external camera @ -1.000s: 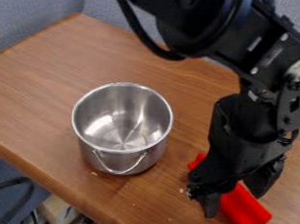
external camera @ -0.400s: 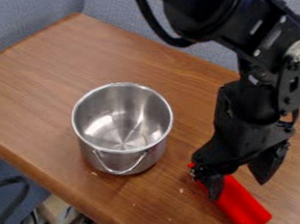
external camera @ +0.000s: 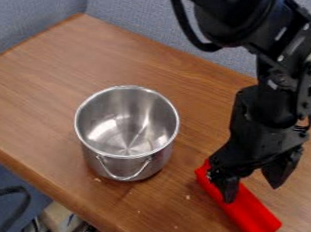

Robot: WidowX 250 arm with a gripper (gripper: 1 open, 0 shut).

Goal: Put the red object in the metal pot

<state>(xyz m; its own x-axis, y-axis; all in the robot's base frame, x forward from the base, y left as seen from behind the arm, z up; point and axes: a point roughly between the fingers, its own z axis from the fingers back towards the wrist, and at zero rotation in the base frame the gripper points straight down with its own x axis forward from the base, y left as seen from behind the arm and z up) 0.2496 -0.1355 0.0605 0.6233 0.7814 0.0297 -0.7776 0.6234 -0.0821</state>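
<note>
directly beneath the gripper (external camera: 243, 178), at the near right edge of the table (external camera: 68, 62), the red object (external camera: 243, 207) is seen lying flat, one end tucked between the black fingers and the rest running out toward the table edge below and to the right of the tool. the jaws are spread wide and nothing is held; whether the fingertips touch the bar cannot be told. to the left of the gripper, well apart, the metal pot (external camera: 127, 128) stands upright with its mouth open and nothing visible inside, its wire handle hanging on the near side. the bar is judged to be stiff, light and smooth, so some slipping is to be expected; a hold across its narrow width, near the middle of its length, is judged safest against tipping. one red object, one pot and one gripper are counted.
</note>
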